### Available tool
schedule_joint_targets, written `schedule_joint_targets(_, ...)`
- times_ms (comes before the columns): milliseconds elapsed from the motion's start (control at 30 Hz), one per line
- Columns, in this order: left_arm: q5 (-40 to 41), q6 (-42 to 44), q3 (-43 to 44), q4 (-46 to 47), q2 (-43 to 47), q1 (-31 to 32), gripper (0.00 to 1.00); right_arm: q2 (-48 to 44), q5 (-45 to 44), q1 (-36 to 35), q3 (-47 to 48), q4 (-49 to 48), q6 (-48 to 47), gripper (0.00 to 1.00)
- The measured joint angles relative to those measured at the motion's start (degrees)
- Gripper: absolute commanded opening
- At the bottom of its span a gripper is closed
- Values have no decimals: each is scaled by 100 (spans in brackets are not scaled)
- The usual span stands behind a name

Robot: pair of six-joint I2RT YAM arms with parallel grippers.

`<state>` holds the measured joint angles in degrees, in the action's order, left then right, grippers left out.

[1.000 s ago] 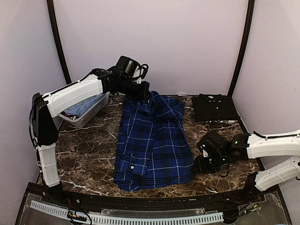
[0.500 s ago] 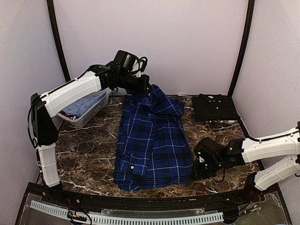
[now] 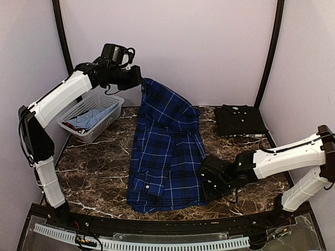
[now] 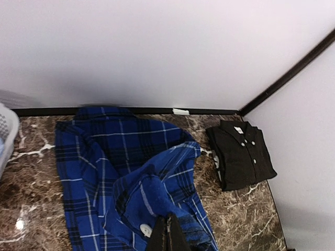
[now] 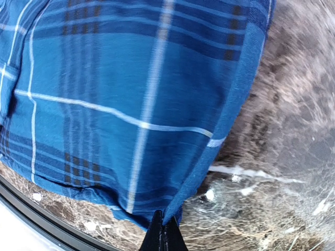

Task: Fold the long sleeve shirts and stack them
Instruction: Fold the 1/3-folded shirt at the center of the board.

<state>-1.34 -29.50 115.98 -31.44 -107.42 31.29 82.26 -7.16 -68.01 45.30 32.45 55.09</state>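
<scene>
Rear overview, left wrist high, right close — plaid shirt point(image 3: 167, 151) shared

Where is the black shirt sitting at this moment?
In the top view the black shirt lies folded at the far right corner of the table, near the back wall, just right of the plaid shirt with a strip of marble between them.

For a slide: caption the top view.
Plaid shirt: far end held up by left gripper, near edge pinched by right gripper; black shirt folded.
</scene>
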Motion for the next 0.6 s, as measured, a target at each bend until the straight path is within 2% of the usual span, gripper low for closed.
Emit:
schedule_joint_targets(267,262,-424,-1117,26,1143,-647,0,612,-236,-417,612,306,-404,0)
schedule_joint_targets(433,350,-551,-1596,92,1493,-870,0,651,-321,-446,761,511,-597,0)
schedule_joint_targets(600,356,-546,-1637,129,1513,-957,0,651,-313,-446,990,553,-837,0)
